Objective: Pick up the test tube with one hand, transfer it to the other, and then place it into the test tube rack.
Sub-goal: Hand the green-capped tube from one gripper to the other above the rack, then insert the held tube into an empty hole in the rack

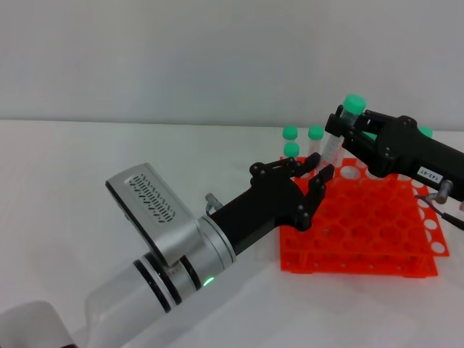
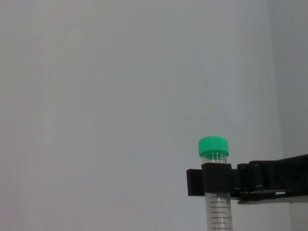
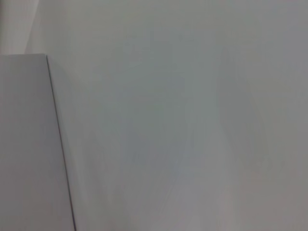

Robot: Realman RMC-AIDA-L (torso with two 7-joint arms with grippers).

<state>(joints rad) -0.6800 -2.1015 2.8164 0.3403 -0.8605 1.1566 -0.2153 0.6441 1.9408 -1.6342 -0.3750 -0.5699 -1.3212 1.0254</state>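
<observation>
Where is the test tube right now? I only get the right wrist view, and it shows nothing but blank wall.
Observer: The right gripper is shut on the test tube just below its green cap, above the test tube rack.
Operator: Is the other hand close?
Observer: Yes. The left gripper is open at the tube's lower end; I cannot tell whether it touches.
Operator: Anything racked already?
Observer: Other green-capped tubes stand along the rack's far edge.
</observation>
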